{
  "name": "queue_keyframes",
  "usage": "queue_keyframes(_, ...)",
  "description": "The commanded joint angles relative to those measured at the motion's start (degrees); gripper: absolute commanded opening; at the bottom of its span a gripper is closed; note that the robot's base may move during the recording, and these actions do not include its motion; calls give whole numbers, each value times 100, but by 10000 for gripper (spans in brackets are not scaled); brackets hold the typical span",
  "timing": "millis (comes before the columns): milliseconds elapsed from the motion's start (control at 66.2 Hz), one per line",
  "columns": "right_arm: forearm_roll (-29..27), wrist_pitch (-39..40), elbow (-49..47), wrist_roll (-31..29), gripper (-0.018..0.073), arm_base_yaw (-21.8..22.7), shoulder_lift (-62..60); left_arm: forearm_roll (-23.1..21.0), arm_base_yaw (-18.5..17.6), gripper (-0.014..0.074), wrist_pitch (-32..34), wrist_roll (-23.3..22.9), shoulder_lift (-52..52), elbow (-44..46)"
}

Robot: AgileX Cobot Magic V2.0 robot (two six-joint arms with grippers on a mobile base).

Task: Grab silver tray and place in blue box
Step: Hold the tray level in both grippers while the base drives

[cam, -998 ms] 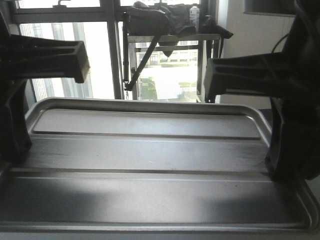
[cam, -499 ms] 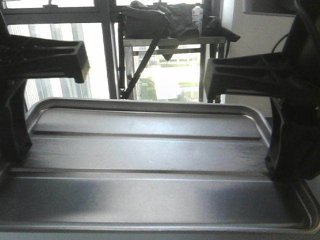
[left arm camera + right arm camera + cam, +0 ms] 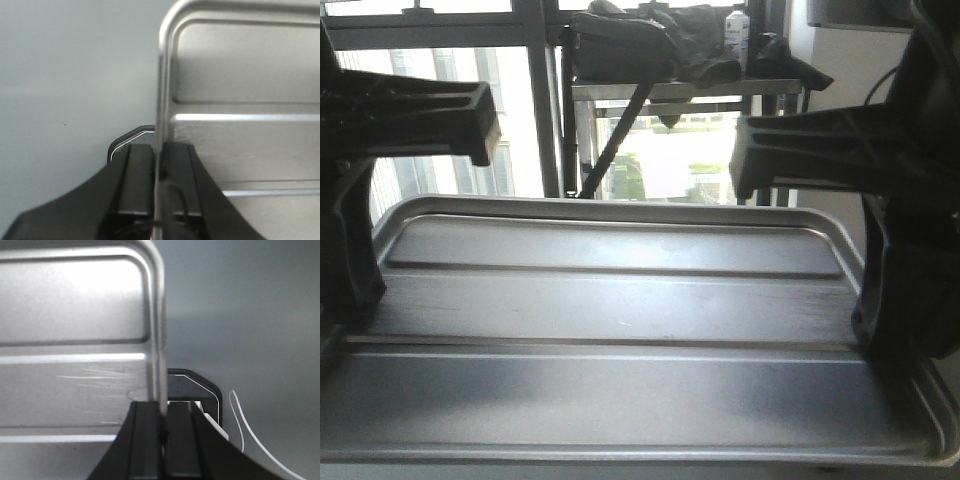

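The silver tray point(image 3: 620, 310) fills the front view, held level in the air with two long ridges across its flat bottom. My left gripper point(image 3: 345, 310) is shut on its left rim, and my right gripper point(image 3: 890, 335) is shut on its right rim. In the left wrist view the tray point(image 3: 240, 125) has its rim pinched between the black fingers of that gripper point(image 3: 159, 167). The right wrist view shows the same: the tray point(image 3: 75, 340) with its rim clamped in the right gripper point(image 3: 163, 420). The blue box is out of view.
Beyond the tray stand tall windows point(image 3: 450, 150) and a metal table point(image 3: 680, 90) with dark bags and a bottle point(image 3: 736, 25) on top. A grey floor point(image 3: 70, 90) lies below the tray. A dark rounded base corner point(image 3: 200, 385) and a thin white cable point(image 3: 245, 425) lie under the right side.
The background has slid rightward: the metal table and bottle sit further right in the view than a second ago. The tray and both grippers keep the same hold.
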State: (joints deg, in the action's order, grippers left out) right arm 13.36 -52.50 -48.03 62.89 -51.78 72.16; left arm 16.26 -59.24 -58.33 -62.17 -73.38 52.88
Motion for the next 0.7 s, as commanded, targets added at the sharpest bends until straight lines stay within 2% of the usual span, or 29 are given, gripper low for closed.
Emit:
queue_keyframes(0, 138, 235, -157, 22, 56, -4, -159, 71, -38, 6, 154, -58, 151, 148)
queue_keyframes(680, 138, 235, -157, 22, 56, -4, -159, 71, -38, 6, 154, -58, 151, 148)
